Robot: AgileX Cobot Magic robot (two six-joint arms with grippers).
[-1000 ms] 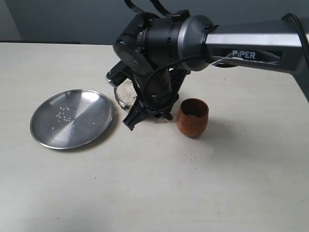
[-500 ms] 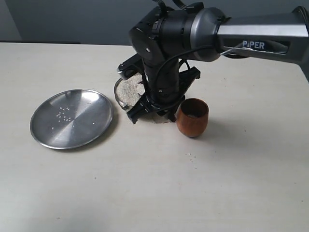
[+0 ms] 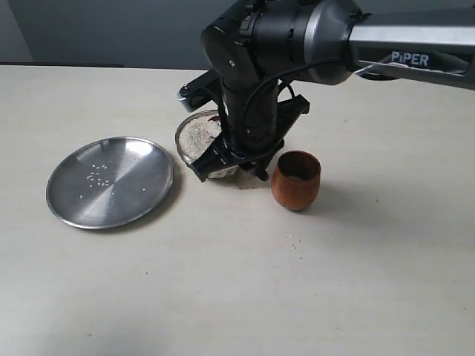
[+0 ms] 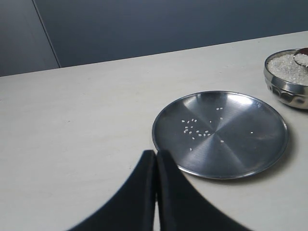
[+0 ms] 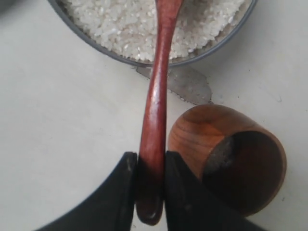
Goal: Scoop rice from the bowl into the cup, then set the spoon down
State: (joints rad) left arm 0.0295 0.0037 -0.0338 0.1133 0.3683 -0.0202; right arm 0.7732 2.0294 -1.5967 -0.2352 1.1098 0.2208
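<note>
Two black fingers of the right gripper [image 5: 150, 187] pinch the handle end of a slim reddish-brown wooden spoon [image 5: 156, 106], one finger on each side. From the grip the handle runs out over the rim of a small round shiny steel bowl [image 5: 110, 52]. Its head end is above the heap of small white uncooked rice [image 5: 120, 24] that fills the bowl; whether it touches the rice I cannot tell. Just beside the handle, a small rounded reddish-brown wooden cup [image 5: 211, 130] stands upright on the pale table [image 3: 297, 297], close to the bowl but apart from it. From where I stand the dark arm [image 3: 282, 44] hangs over the bowl and hides much of it. Left of the bowl lies a wide, shallow steel plate [image 3: 133, 193] with a few stray grains [image 3: 98, 176] on it, and some loose grains [image 3: 293, 239] lie on the table in front of the cup. The left gripper [image 4: 155, 192] hovers near the plate, fingers pressed together with nothing between them.
</note>
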